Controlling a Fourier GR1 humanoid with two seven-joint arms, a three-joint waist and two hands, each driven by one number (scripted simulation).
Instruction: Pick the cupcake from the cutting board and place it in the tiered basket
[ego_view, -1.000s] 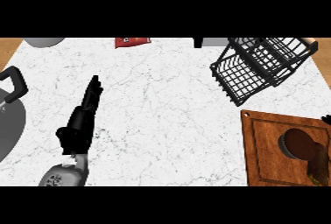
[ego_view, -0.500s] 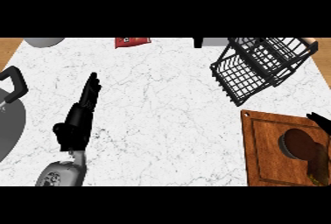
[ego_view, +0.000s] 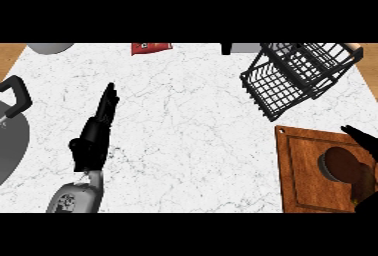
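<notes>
Lying on the wooden cutting board at the lower right of the white marble bench, the brown cupcake is sitting close to the board's right side. Reaching in from the right edge, the right robot hand is showing only dark fingers just above and beside the cupcake; whether they are apart or curled I cannot tell, nor whether they are touching it. Resting over the left part of the bench, the left robot hand is pointing up the view with its fingers straight and together, holding nothing. Tilting at the upper right, the black wire tiered basket is standing right behind the board.
</notes>
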